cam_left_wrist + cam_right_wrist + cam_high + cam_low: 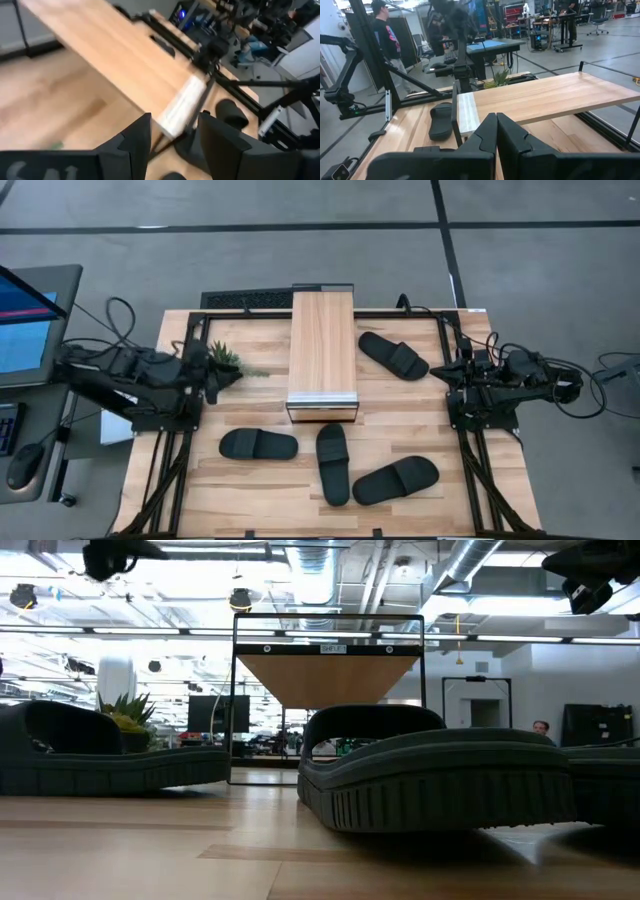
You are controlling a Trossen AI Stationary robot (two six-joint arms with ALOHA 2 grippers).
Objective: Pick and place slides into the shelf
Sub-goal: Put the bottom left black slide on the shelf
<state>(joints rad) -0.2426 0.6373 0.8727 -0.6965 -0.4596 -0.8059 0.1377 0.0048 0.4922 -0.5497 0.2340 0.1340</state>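
The shelf (322, 355) stands in the middle of the table: a light wood plank top on a thin metal frame, its silvery end toward the near edge. Four black slides lie sole-down on the tabletop. One (393, 355) is to the right of the shelf, and three (258, 444) (333, 463) (395, 480) are near the front edge. My left gripper (215, 375) hovers open at the table's left side, facing the shelf (115, 55). My right gripper (440, 372) hovers shut at the right side, facing the shelf (545, 97).
A small potted plant (225, 360) stands just beside my left gripper, between it and the shelf. Black frame rails run along both table sides. A black patterned mat lies behind the far edge. A person (385, 35) stands in the room beyond the table.
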